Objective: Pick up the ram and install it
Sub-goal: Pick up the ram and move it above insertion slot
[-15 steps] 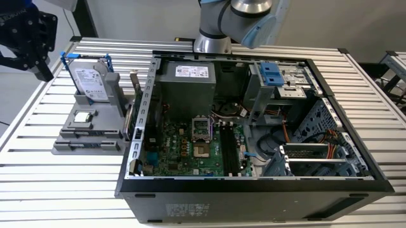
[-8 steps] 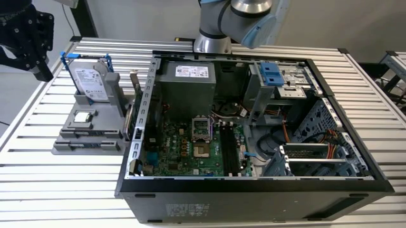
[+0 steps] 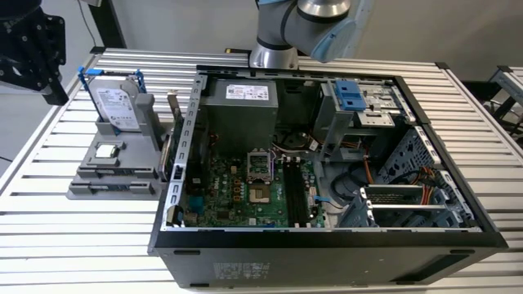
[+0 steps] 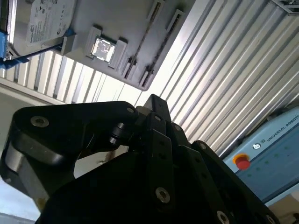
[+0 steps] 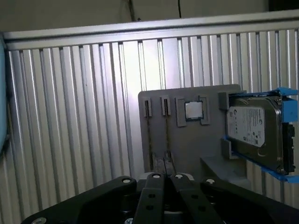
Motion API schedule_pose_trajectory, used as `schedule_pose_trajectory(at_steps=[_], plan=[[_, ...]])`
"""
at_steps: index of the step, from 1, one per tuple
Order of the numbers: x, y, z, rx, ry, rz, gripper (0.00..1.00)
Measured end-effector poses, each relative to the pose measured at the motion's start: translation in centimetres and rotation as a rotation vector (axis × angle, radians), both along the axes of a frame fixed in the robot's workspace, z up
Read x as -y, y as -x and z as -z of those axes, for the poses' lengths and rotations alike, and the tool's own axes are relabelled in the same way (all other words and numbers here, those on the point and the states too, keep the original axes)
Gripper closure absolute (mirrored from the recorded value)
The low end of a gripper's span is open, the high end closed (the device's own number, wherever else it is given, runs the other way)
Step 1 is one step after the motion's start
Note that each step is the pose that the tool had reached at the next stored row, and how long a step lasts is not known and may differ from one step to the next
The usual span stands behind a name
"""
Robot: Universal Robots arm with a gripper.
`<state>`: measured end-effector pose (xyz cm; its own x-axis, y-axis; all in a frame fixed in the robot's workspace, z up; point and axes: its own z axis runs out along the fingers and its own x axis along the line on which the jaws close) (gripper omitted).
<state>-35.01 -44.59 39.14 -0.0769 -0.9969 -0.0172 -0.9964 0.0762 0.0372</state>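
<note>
Two thin ram (image 5: 149, 140) strips stand on edge, side by side, in slots of a grey holder (image 5: 187, 144). The holder lies flat on the slatted metal table (image 3: 82, 233). In the exterior view, the ram (image 3: 173, 116) occupies the holder's (image 3: 143, 153) near edge, to the left of the open computer case (image 3: 327, 237).

A small square processor chip (image 5: 193, 110) sits in a recess of the holder, next to the ram. Beyond it, a silver hard drive (image 5: 254, 128) stands in a blue bracket.

The gripper (image 3: 56, 92) hangs above the table at the exterior view's far left, apart from the holder and touching nothing. In both wrist views its jaws are drawn together with nothing between them. In the first wrist view the gripper (image 5: 163, 165) points toward the near ends of the two strips, with a gap between.

The arm (image 3: 302, 18) rises behind the far side of the case. The green circuit board (image 3: 237, 196) lies on the floor of the case, with long black slots (image 3: 296, 190) running near to far along its right side.
</note>
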Motion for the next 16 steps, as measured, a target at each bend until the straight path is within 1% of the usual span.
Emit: schedule_pose_trajectory(at_steps=[4, 6, 11, 13, 15, 16], plan=[[0.0, -0.01, 0.0, 0.0011, -0.0017, -0.056, 1.0], [0.0, -0.03, 0.0, 0.0017, -0.0025, -0.074, 1.0], [0.0, -0.04, 0.0, 0.0018, -0.0026, -0.08, 1.0], [0.0, -0.05, 0.0, 0.003, -0.0029, -0.083, 1.0], [0.0, -0.06, 0.0, 0.0042, -0.0046, -0.092, 1.0], [0.0, -0.08, 0.0, 0.0046, -0.0068, -0.102, 1.0]])
